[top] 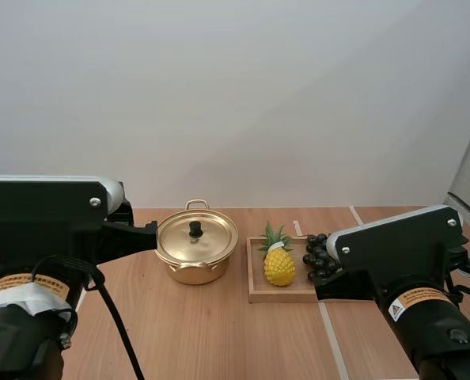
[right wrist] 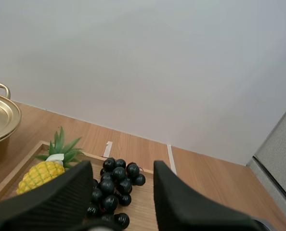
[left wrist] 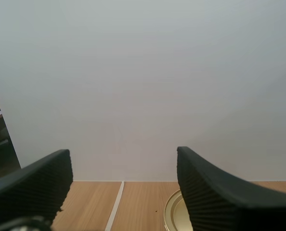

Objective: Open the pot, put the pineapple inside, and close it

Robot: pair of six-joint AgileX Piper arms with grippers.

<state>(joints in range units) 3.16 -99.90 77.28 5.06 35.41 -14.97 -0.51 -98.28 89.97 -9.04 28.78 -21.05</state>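
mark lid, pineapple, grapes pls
lid [top: 195, 228], high view, on its black centre knob
pineapple [top: 279, 267], high view, on the yellow body
grapes [right wrist: 116, 185], right wrist view, on the middle of the bunch

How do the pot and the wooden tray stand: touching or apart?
Apart. The high view shows a strip of bare table between the pot and the wooden tray; the right wrist view agrees.
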